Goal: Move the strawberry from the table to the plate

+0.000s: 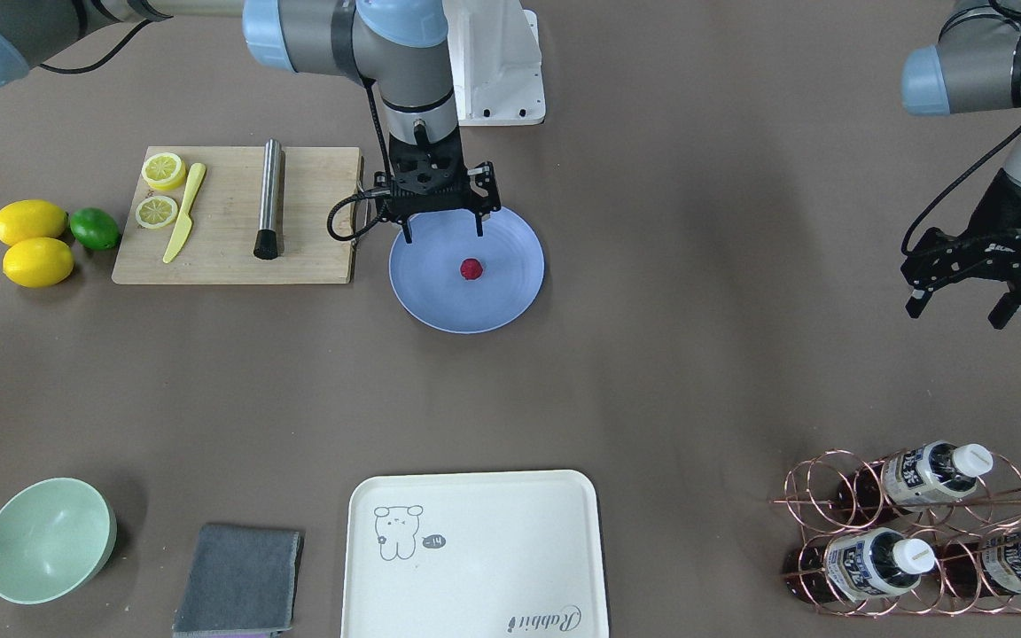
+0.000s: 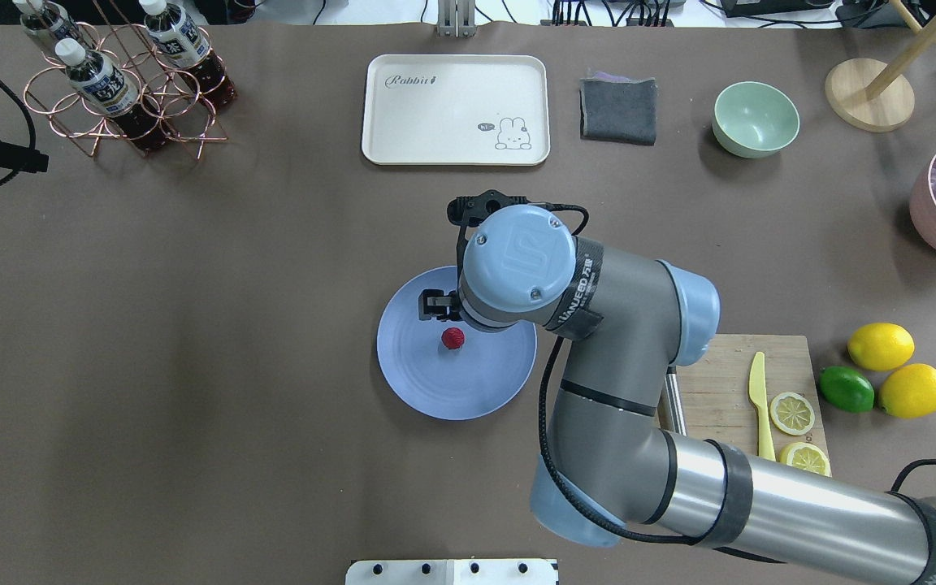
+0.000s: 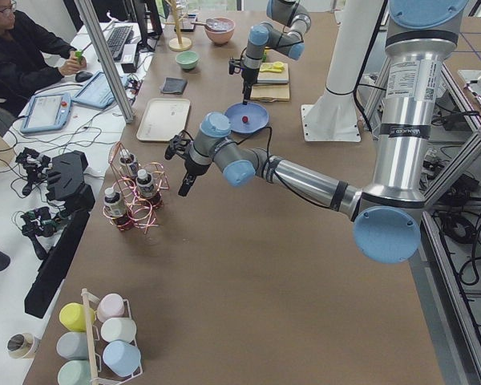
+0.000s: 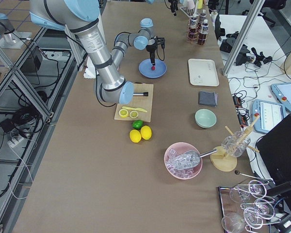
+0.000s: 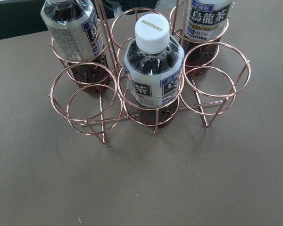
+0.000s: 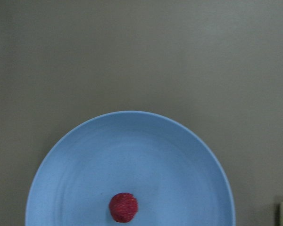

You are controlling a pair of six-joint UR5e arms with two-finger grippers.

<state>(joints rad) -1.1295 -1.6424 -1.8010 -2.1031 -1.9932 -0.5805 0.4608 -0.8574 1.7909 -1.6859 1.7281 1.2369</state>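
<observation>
The small dark-red strawberry [image 1: 471, 268] [image 2: 452, 338] [image 6: 123, 207] lies on the round periwinkle-blue plate [image 1: 440, 306] [image 2: 435, 390] [image 6: 132, 150], a little off its middle. The plate rests on the grey-brown table [image 1: 697, 354]. My right gripper [image 1: 442, 230] hangs open above the plate's robot-side edge, with nothing between its fingers and clear of the fruit. In the overhead view its wrist hides most of it. My left gripper [image 1: 960, 308] is far off to the side, open and empty, near the copper bottle rack [image 1: 909, 532] [image 5: 151, 89].
Beside the plate is a wooden cutting board [image 1: 236, 217] with lemon slices, a yellow knife and a metal muddler. Two lemons [image 1: 32, 241] and a lime lie beyond it. A mint bowl [image 1: 48, 539], grey cloth [image 1: 240, 578] and cream tray [image 1: 475, 554] line the operators' edge.
</observation>
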